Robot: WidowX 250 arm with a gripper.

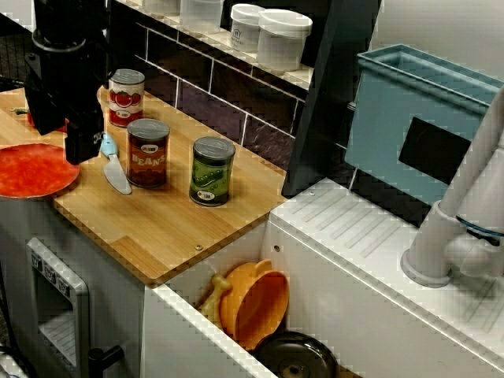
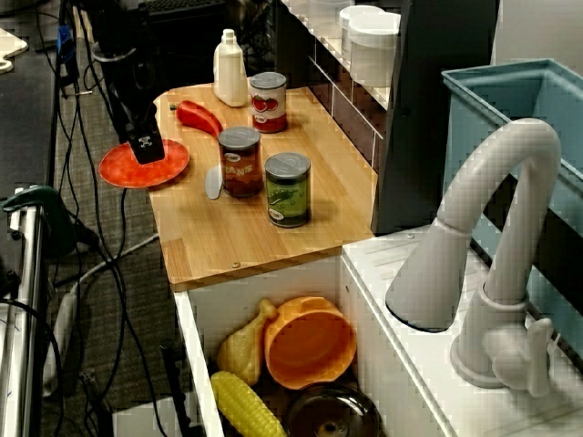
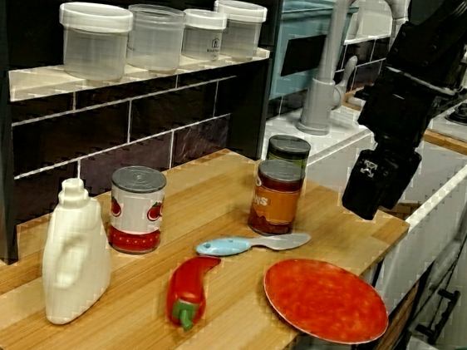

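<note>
Setting: toy kitchen; wooden tabletop (image 1: 181,228) beside a sink, against a tiled wall.
View from above: gripper (image 1: 75,150) hangs near the red plate (image 1: 27,169), at the rim nearest the knife (image 1: 116,172).
View from the sink end: red plate (image 2: 118,168) lies below and to one side of the gripper (image 2: 146,147), at the tabletop's outer edge.
Low side view: red plate (image 3: 325,302) sits below and apart from the gripper (image 3: 369,193); whether the fingers are apart or together cannot be told.
</note>
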